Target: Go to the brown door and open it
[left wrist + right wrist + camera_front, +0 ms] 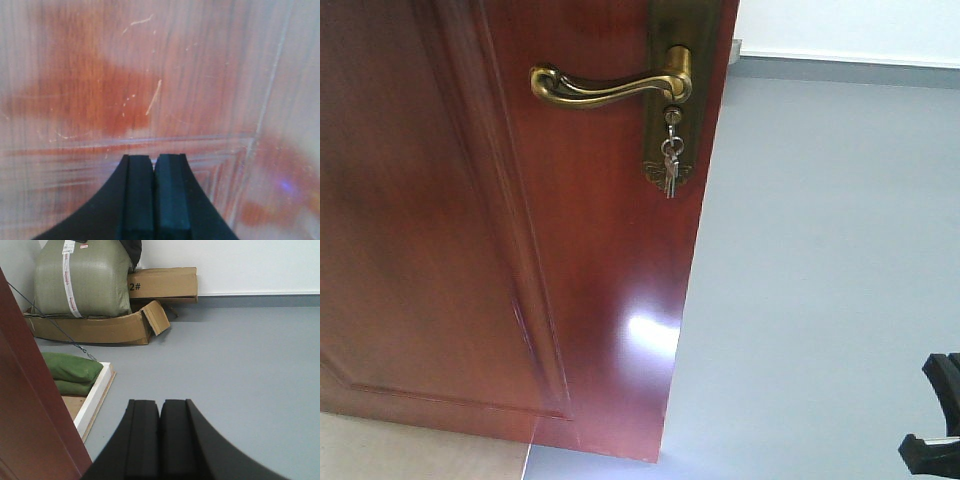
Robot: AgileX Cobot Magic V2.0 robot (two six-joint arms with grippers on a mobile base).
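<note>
The brown door fills the left of the front view, glossy reddish-brown, with a brass lever handle on a brass backplate and keys dangling below it. Close up in the left wrist view the door's panel fills the frame, and my left gripper is shut and empty right in front of it. My right gripper is also shut and empty, over the grey floor, with the door's edge at its left. A black piece of my right arm shows at the front view's lower right.
Grey floor lies to the right of the door. A white frame board with green sandbags lies beyond the door. Cardboard boxes and a large green sack stand against the far white wall.
</note>
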